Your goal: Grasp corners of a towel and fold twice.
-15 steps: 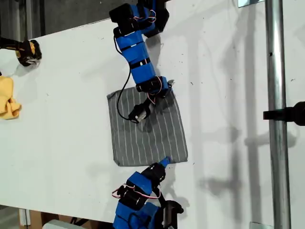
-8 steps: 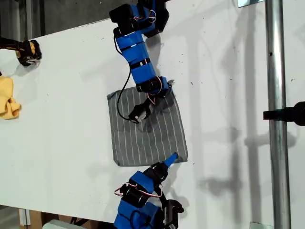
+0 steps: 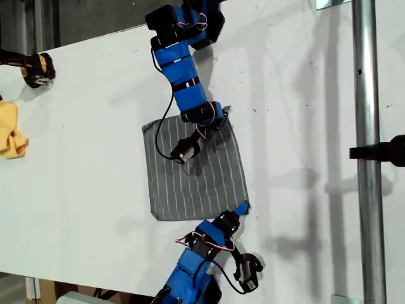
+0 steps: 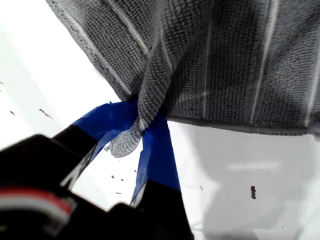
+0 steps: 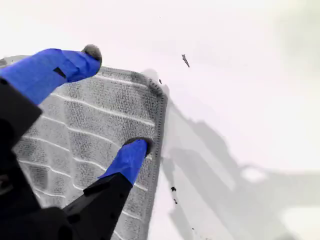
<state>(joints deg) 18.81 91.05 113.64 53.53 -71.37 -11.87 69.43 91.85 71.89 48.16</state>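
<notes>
towel (image 3: 195, 171): grey striped, flat mid-table, edges mostly straight
far corner (image 4: 131, 137): bunched up, pinched tight in first gripper (image 4: 136, 131)
near corner (image 5: 156, 92): second gripper (image 5: 117, 100) spread apart over it, one fingertip (image 5: 131, 156) pressing cloth by the edge
table (image 3: 297, 114): loads of bare white on exterior view's right
yellow cloth (image 3: 11, 132): well apart, exterior view's left edge

Bright, even light; white counter (image 3: 304, 114) overexposed in both wrist views. Soft arm shadows. Near gripper bodies blurred; exterior view sharp

My second hand (image 3: 243, 208) now farther toward the exterior view's right, at the towel (image 3: 196, 171) corner (image 3: 243, 204).
</notes>
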